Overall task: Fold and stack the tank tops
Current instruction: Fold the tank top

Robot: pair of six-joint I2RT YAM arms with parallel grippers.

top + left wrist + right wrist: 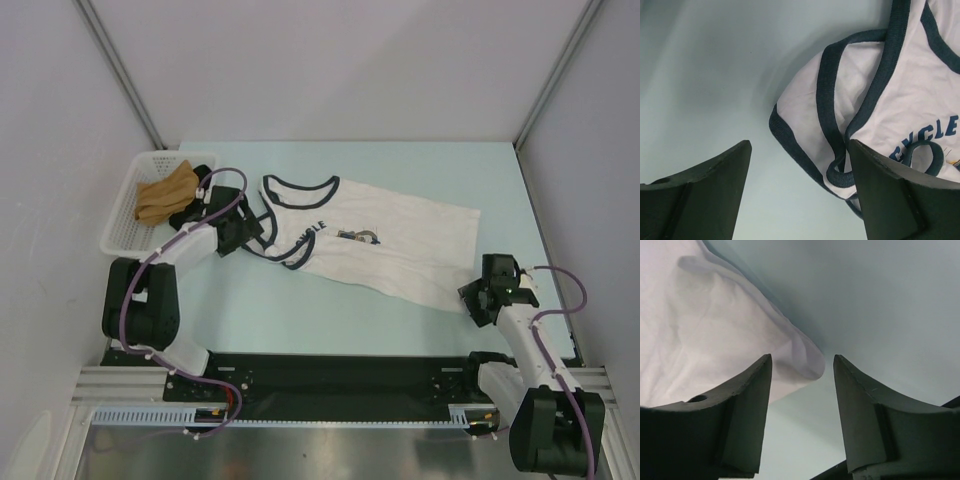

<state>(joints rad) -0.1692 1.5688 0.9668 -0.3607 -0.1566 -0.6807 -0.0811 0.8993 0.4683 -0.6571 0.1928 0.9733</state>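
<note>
At table [400, 170] centre the tank top [390, 245] is spread, straps toward 9 o'clock. Left gripper [255, 232] is held open beside the strap edge, right gripper [476, 296] open at the 4 o'clock hem corner; tabletop is exposed toward 12.

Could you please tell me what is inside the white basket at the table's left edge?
The white basket holds a crumpled tan cloth. Whatever may lie beneath it, and the basket's floor there, is covered and cannot be seen.
</note>
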